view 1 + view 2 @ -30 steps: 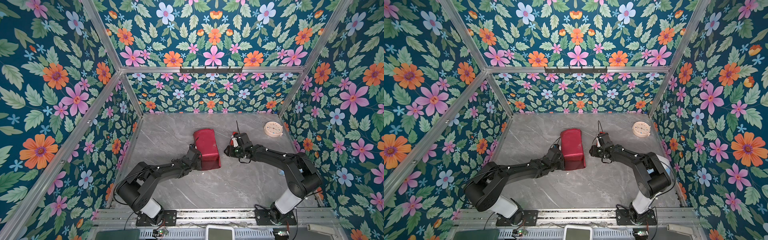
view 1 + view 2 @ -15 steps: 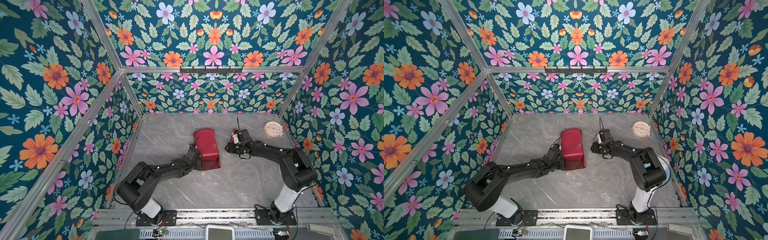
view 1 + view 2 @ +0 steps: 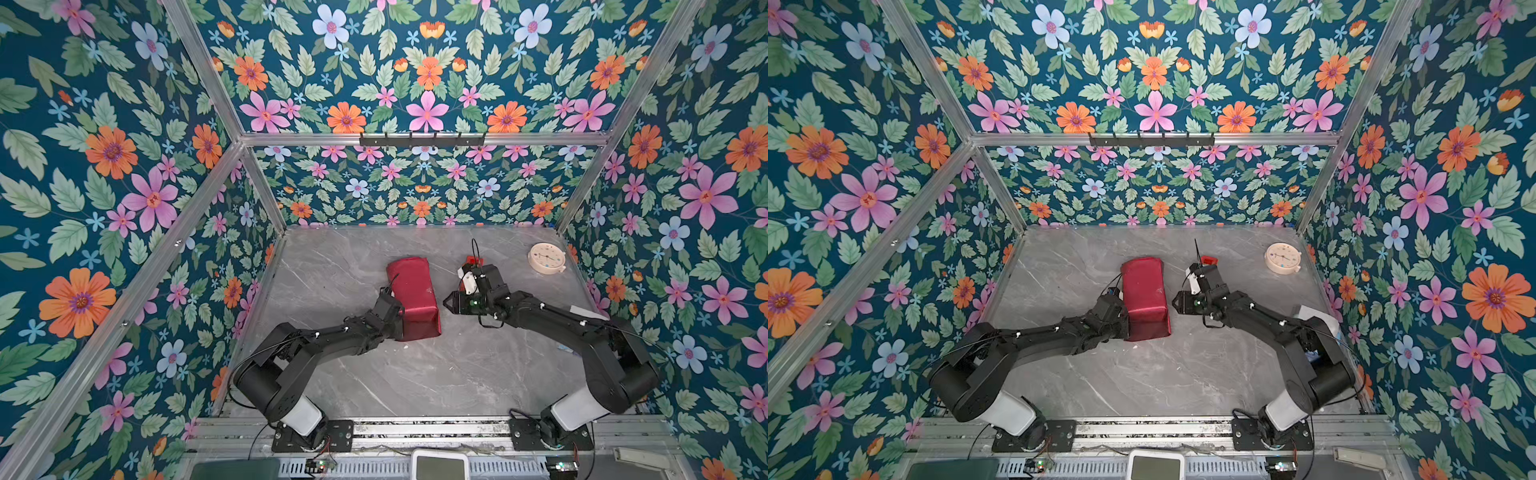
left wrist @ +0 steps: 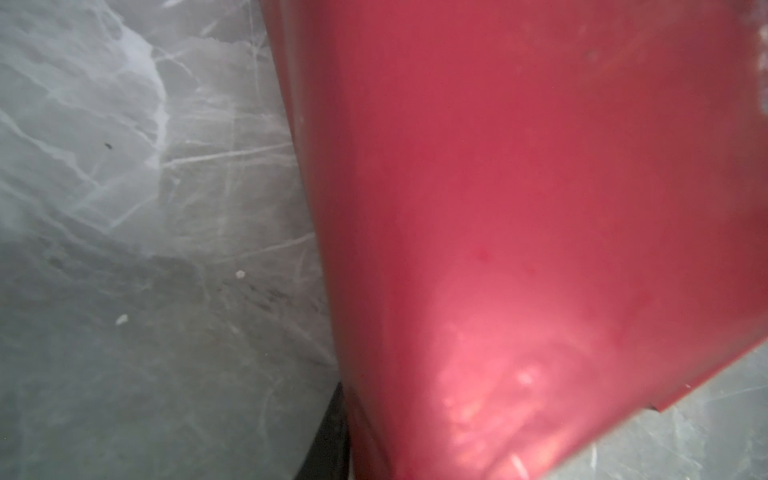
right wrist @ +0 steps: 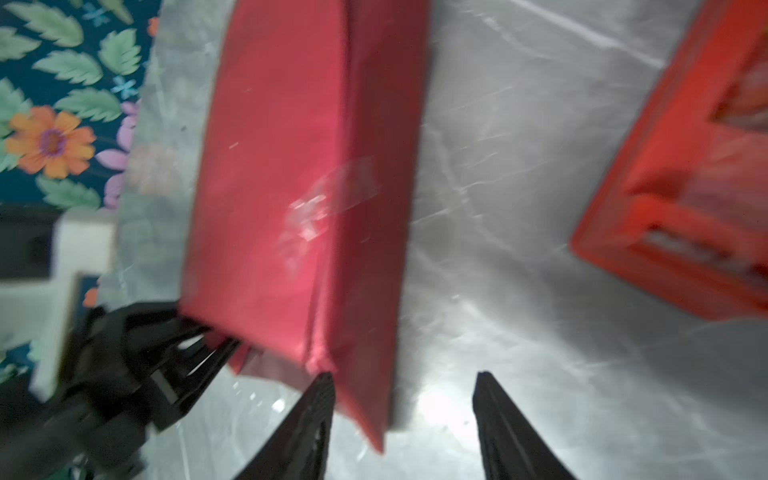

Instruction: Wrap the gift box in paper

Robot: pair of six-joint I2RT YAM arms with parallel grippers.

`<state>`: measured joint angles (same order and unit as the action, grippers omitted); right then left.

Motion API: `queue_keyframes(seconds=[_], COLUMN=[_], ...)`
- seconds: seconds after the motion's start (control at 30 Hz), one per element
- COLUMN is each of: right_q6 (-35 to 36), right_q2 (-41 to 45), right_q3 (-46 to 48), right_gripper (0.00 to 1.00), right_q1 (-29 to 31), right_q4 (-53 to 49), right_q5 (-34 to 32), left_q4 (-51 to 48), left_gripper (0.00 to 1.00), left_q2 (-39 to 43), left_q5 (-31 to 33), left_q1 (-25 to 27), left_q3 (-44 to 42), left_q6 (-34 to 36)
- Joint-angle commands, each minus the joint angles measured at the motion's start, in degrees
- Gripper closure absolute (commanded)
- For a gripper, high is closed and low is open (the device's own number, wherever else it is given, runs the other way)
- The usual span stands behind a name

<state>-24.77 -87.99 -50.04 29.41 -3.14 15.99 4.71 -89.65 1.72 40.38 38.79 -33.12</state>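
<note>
The paper [image 3: 413, 297] lies folded around a long block near the middle of the grey marbled surface [image 3: 332, 257], glossy red side out. Its long axis runs roughly from 11 o'clock to 5 o'clock in both top views. The gift box itself is fully covered, so none of its own colour shows. A strip of clear tape [image 5: 332, 195] sits across the parcel's upper face, wrinkled and shiny.

The left end effector [image 5: 212, 345] is at the parcel's 7 o'clock corner, touching the loose flap of paper at that near end. Its black fingers stand close together there. The right wrist view is blurred, so whether they are pinching the flap cannot be told. The left wrist view is almost filled by red paper [image 4: 519, 208] pressed close to the lens, with bare surface beside it.

The right end effector [image 3: 449, 301] is at the parcel's 3 o'clock side, just beside it and pointing toward it. Its two fingers [image 5: 498, 415] are spread apart and released, grasping nothing. One of them is near the parcel's closest corner.

A red plastic tape dispenser [image 5: 685, 208] rests on the surface at about 2 o'clock from the parcel, behind the right wrist. A small round cream clock [image 3: 546, 257] lies farther out toward 2 o'clock, near the right wall.
</note>
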Motion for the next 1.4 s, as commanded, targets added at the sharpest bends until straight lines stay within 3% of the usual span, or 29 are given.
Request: queue_keyframes(seconds=[0.0, 0.17, 0.33, 0.6, 0.83, 1.07, 1.23, 1.37], right_q6=[-1.57, -2.31, -2.91, -2.30, -2.89, -4.68, -5.63, -5.12], right_q2=[1.67, -0.96, -5.75, -11.09, -12.44, -13.30, -13.62, -11.99], right_q3=[1.79, 1.80, -0.27, -2.38, -2.34, -2.30, -2.36, -1.61], right_gripper=[0.41, 0.40, 0.43, 0.56, 0.70, 0.82, 0.85, 0.79], right_q1=[3.59, 8.72, 9.74, 9.74, 9.70, 9.78, 9.75, 9.74], right_q4=[-1.71, -0.99, 1.78, 2.19, 3.13, 3.51, 3.32, 2.15], right_q5=[-4.96, -11.08, -11.85, -15.34, -16.86, -16.86, -17.38, -18.57], left_q4=[0.91, 1.18, 1.19, 1.18, 1.62, 2.65, 3.11, 2.94], left_gripper=[0.82, 0.82, 0.81, 0.79, 0.70, 0.82, 0.83, 0.73], left_q2=[-0.14, -0.44, -0.53, -0.44, -0.44, -2.17, -2.95, -1.81], left_q5=[-0.66, -1.01, -0.97, -0.71, -0.58, -1.13, -1.60, -1.37], left_q1=[-0.04, -0.04, -0.04, -0.04, -0.04, -0.04, 0.01, 0.00], left_q3=[0.06, 0.24, 0.15, -0.21, -0.05, 0.67, 0.42, -0.06], left_q6=[-0.71, -0.71, -0.71, -0.71, -0.80, -1.41, -1.86, -1.94])
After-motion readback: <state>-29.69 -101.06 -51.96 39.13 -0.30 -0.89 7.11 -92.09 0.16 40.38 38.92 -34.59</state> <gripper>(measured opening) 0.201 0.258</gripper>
